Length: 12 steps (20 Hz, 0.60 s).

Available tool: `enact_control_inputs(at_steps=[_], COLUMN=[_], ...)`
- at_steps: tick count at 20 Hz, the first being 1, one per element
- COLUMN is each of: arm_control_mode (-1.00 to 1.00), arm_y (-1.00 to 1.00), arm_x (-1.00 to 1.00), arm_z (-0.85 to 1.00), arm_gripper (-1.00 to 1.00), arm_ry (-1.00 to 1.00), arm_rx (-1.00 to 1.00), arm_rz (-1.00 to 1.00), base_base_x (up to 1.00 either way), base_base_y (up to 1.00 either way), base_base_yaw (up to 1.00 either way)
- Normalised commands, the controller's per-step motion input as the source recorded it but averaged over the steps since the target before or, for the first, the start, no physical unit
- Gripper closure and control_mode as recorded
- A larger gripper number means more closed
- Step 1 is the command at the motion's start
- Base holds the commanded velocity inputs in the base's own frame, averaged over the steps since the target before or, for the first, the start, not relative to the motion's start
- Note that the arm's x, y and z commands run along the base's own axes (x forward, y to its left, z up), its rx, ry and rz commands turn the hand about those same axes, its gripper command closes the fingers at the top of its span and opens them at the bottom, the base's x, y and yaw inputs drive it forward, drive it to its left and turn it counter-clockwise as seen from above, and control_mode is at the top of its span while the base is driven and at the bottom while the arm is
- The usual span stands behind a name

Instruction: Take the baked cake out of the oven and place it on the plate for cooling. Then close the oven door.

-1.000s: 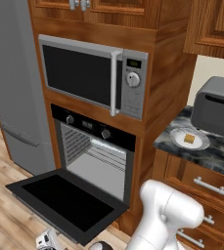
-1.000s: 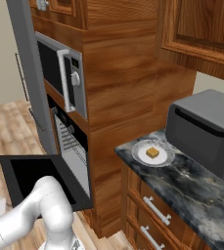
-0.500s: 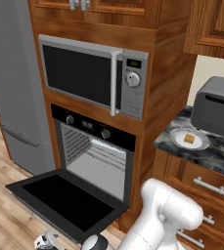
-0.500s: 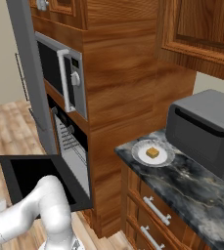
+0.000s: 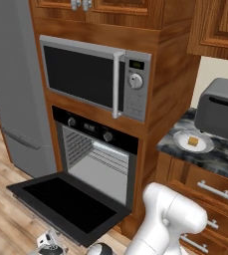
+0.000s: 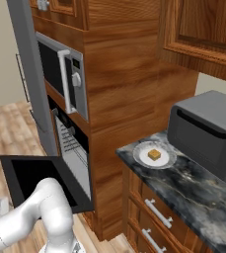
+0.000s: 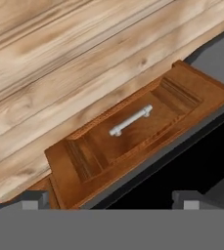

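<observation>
At the far left of the left base view we see the grey refrigerator, cut off by the frame edge. Below it, the gripper hangs low under the front lip of the oven door, cropped at the bottom, so we cannot make out its shape there. In the hand view its fingertips stand spread wide apart with nothing between them, looking at a wooden drawer front with a silver handle beneath the door's dark edge.

The oven is open, its door lying flat over the plank floor, wire racks showing inside; the silver microwave sits above it in the wooden cabinet. To the right, on the dark marbled counter, the baked cake rests on the plate, near the grey toaster box.

Since the earlier frames, the gripper has edged further under the door; the cake and plate have not moved.
</observation>
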Motion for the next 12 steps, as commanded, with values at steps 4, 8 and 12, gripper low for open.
enact_control_inputs(at_steps=[4, 8, 12], arm_control_mode=[-1.00, -1.00, -1.00], arm_y=[-0.14, -0.41, -0.54], arm_x=[0.26, 0.61, 0.97], arm_z=[-0.12, -0.13, -0.08], arm_gripper=[-1.00, -1.00, -1.00], arm_ry=[-0.24, -0.21, -0.19], arm_rx=[0.00, 0.00, 0.00], arm_rz=[-0.19, -0.24, -0.29], base_base_x=[0.00, 0.00, 0.00], base_base_y=[0.00, 0.00, 0.00], base_base_yaw=[0.00, 0.00, 0.00])
